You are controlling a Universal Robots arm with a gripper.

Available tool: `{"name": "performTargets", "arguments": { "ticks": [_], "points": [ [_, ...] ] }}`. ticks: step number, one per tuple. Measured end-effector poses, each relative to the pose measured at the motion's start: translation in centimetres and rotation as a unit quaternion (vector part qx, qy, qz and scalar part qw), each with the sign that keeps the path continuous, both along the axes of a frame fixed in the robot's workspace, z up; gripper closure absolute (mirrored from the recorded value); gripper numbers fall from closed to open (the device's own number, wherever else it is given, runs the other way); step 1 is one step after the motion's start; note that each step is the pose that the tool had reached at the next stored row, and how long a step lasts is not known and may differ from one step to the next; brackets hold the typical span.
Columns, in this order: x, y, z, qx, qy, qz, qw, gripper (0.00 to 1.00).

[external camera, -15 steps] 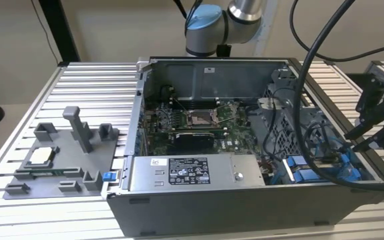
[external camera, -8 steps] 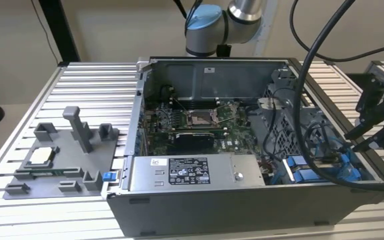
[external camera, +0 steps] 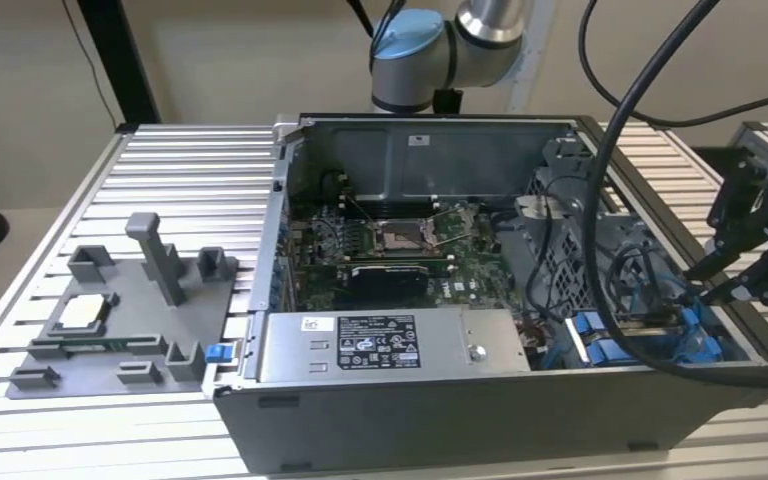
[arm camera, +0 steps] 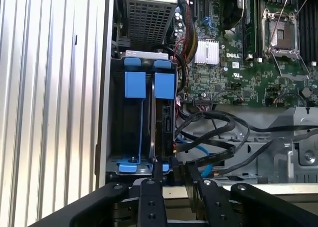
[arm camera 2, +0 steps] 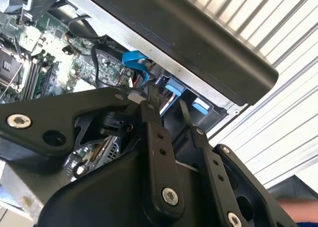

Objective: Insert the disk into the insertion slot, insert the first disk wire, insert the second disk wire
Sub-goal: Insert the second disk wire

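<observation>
Two ways of botching this, guessing: snagging the black cables (arm camera: 213,122) bunched just beside the insertion slot (arm camera: 112,113), or bumping the disk (arm camera: 166,120) already standing seated in it, by the counter (external camera: 157,160)'s near edge at the exterior view's right. Hovering at the slot mouth with fingers (arm camera: 151,187) a little apart, clamping nothing visible, one tip nearly touching a black connector (arm camera: 174,163).
</observation>
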State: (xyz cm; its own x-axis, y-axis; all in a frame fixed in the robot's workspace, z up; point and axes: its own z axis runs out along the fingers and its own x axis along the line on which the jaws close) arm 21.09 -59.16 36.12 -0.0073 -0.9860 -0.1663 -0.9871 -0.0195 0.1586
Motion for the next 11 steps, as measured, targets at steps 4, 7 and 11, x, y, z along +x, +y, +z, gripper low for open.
{"name": "performTargets", "arguments": {
  "ticks": [4, 7, 11],
  "points": [
    [0.16, -0.22, -0.04, 0.0143, 0.0005, 0.001, 0.9999, 0.00],
    [0.25, -0.62, -0.07, 0.0215, 0.0023, 0.001, 0.9998, 0.00],
    [0.26, -1.02, -0.23, 0.0253, 0.0121, 0.001, 0.9996, 0.00]
  ]
}}
